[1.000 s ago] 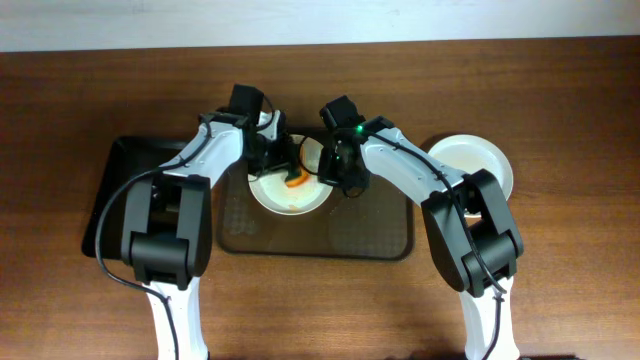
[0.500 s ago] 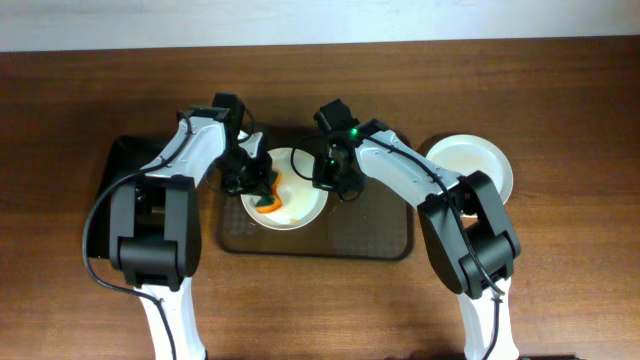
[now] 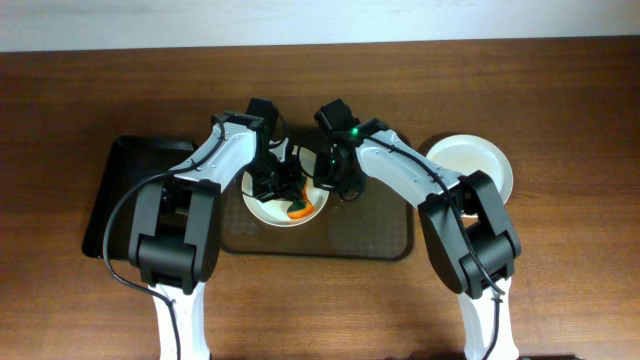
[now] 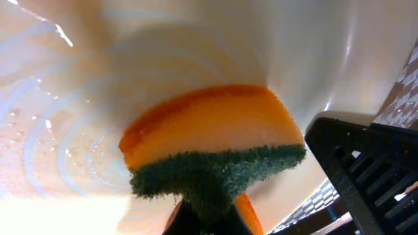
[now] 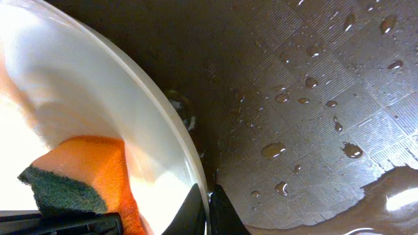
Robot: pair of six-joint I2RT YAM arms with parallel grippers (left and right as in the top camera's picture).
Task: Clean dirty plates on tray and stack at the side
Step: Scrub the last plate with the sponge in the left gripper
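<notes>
Overhead view, items by size.

Tray [image 3: 370, 238]: lying with its long axis left-right across the table, I judge to catch the drips.

Plate [image 3: 263, 207]: sitting at the tray's left end, hollow facing up; round, so no long axis. My right gripper [image 5: 204, 207] is pinching its rim, I judge to steady it.

Second plate [image 3: 487, 160]: plain white, resting off the tray to my right.

Sponge [image 4: 209, 127]: my left gripper [image 4: 204, 219] is clenching the green side and pressing the orange face into the plate, long axis crossing my jaws.

sponge [image 4: 215, 130] orange with a dark green scouring layer; plate [image 4: 196, 46] white; right plate [image 3: 478, 160] white; tray [image 5: 313, 85] brown-grey, fine checked texture; side tray [image 3: 112, 190] glossy black; table [image 3: 560, 290] brown wood grain.
</notes>
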